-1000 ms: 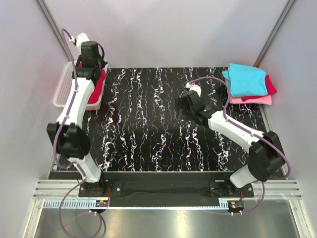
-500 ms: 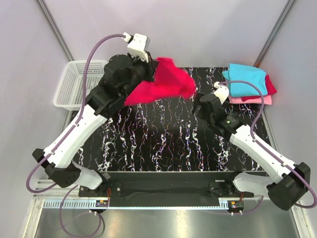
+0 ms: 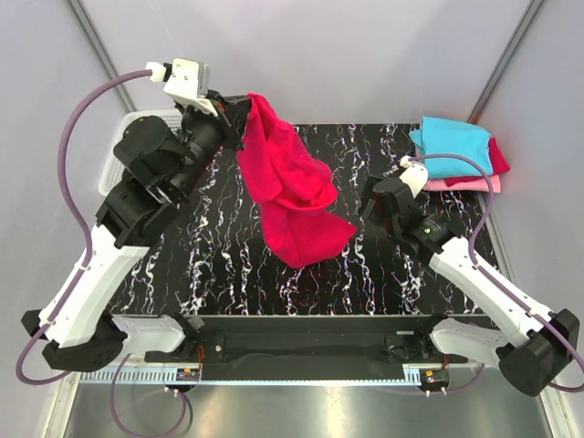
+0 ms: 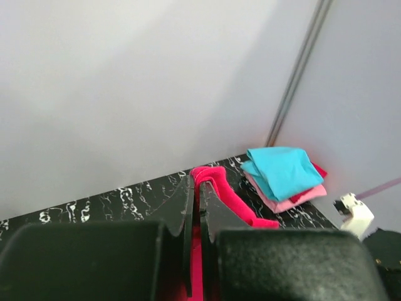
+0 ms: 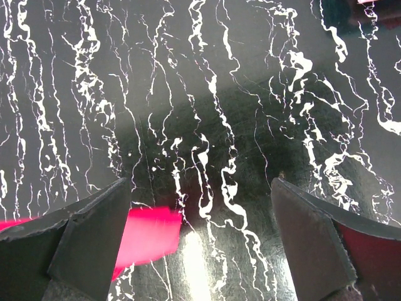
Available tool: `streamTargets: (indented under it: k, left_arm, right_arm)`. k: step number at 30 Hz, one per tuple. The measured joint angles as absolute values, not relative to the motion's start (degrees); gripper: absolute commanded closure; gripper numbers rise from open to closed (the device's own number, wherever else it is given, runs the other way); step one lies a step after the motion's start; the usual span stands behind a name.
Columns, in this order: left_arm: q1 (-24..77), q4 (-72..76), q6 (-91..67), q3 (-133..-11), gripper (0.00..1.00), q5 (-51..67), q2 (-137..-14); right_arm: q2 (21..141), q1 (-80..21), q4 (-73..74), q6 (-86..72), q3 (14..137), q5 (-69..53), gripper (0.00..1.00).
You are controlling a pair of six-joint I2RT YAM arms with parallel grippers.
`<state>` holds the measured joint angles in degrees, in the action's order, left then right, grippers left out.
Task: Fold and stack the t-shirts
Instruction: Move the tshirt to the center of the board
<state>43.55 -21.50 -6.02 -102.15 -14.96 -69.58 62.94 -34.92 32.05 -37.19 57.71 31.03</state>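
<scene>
My left gripper (image 3: pixel 245 111) is shut on the bright crimson-red t-shirt (image 3: pixel 290 187) and holds it high; the cloth hangs down over the middle of the black marbled table (image 3: pixel 228 246). In the left wrist view the red cloth (image 4: pixel 222 191) is pinched between the closed fingers. My right gripper (image 3: pixel 372 203) is open and empty, just right of the hanging shirt; a corner of the red shirt (image 5: pixel 147 233) shows beside its left finger. A folded stack with the cyan t-shirt (image 3: pixel 452 146) over a dark red (image 3: pixel 497 157) and a pink one (image 3: pixel 461 184) lies at the far right corner.
A white plastic mesh basket (image 3: pixel 114 164) stands at the far left edge, mostly hidden behind my left arm. Grey walls close in the table on three sides. The folded stack also shows in the left wrist view (image 4: pixel 282 175).
My left gripper has lifted the crimson shirt out of the basket and swung it over the table's middle; it is now held higher. My right gripper moved right, away from the shirt's edge.
</scene>
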Motion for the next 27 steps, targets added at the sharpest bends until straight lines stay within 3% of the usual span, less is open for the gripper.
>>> streamTargets:
  k: [9, 14, 22, 25, 27]
  left_arm:
    - [43.55, -23.07, -6.46, -105.69, 1.00, -16.27, -75.99]
    - [43.48, -27.44, -7.09, -118.78, 1.00, -0.71, -85.36]
    - [49.32, -34.94, -5.63, -127.11, 1.00, 24.23, -94.08]
    - [51.48, -38.50, -3.27, -127.17, 1.00, 28.40, -94.08]
    - [52.27, -38.20, -2.04, -124.49, 1.00, 25.02, -91.74]
  right_arm:
    - [63.00, -34.87, 32.53, -36.95, 57.69, 31.00, 0.00]
    - [63.18, -34.87, 33.56, -37.54, 57.69, 31.81, 0.00]
    - [57.56, -34.81, 40.25, -41.32, 57.41, 42.48, 0.00]
    - [51.83, -34.72, 41.41, -42.15, 56.86, 45.67, 0.00]
    - [49.78, -34.72, 41.87, -42.44, 56.69, 46.96, 0.00]
